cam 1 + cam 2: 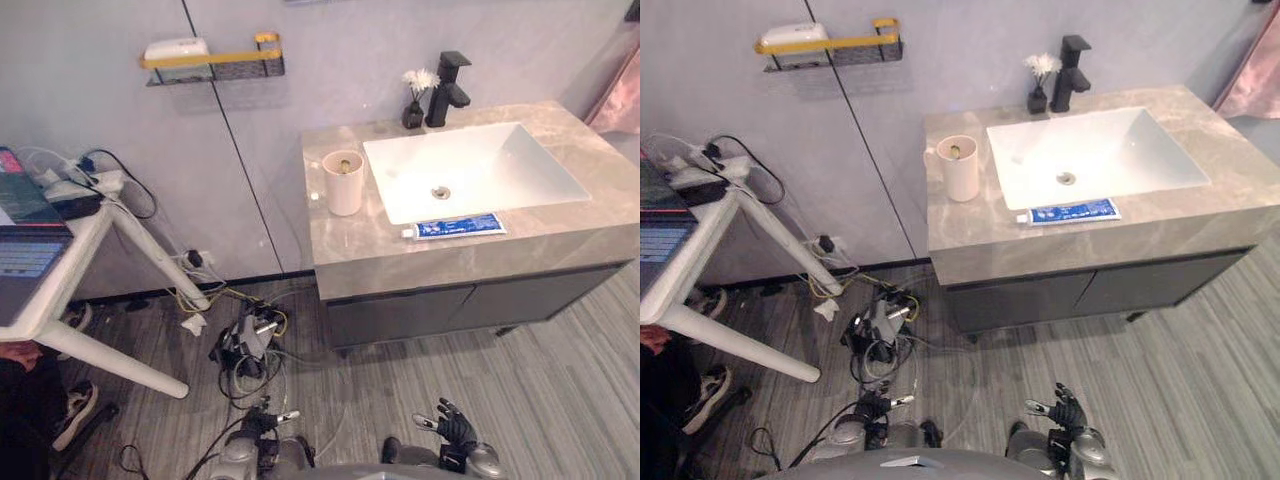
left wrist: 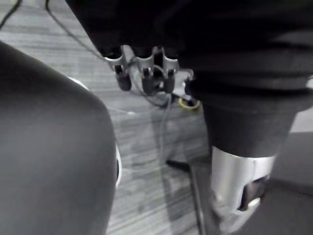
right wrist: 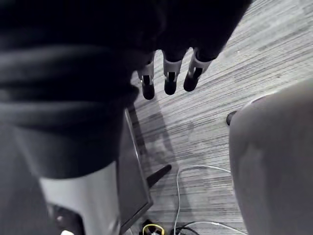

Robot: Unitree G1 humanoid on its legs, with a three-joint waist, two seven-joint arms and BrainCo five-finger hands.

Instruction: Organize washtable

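I see the basin (image 1: 520, 165) as smooth, glossy white, ceramic by the look. Around it the countertop (image 1: 350, 250) reads as polished beige stone with pale veining. Behind the basin, the tap (image 1: 449, 90) is matt black metal. Left of the basin the cup (image 1: 344, 185) looks matt; in front, the toothpaste tube (image 1: 460, 226) is shiny plastic. Below the basin, the cabinet fronts (image 1: 400, 315) are matt dark grey and the floor (image 1: 560, 390) is grey wood-grain.

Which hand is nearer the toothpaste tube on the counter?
Right. The right hand hangs low, directly before the toothpaste tube; the left hand hangs as low, further left, past the cup.
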